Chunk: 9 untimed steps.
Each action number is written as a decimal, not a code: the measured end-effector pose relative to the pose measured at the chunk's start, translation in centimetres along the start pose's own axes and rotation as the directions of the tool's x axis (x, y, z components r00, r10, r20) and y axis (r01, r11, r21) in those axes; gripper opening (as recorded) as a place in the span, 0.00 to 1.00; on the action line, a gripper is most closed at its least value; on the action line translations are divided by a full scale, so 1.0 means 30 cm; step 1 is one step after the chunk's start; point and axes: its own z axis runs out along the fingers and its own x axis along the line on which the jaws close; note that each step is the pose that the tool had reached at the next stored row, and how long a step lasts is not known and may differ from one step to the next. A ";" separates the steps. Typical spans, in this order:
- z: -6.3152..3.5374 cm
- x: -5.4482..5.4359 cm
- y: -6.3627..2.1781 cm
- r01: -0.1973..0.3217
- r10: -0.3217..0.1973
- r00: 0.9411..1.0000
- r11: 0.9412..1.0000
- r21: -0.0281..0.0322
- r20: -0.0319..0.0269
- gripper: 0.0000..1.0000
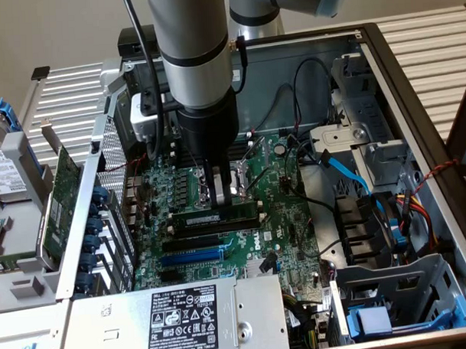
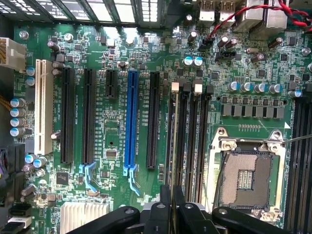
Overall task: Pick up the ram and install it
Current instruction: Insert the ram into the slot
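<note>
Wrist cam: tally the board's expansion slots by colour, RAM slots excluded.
White slot: 1
Blue slot: 1
Black slots: 4, one of them short
Total: 6

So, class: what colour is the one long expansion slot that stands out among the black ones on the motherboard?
Blue: the long blue expansion slot, clearest in the wrist view.
</note>
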 end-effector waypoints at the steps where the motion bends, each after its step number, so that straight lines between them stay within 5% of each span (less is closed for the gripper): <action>1: 0.000 0.000 0.000 0.000 0.000 1.000 1.000 0.000 0.000 0.13; 9: 0.003 0.000 0.001 0.000 0.000 1.000 1.000 0.002 0.000 0.13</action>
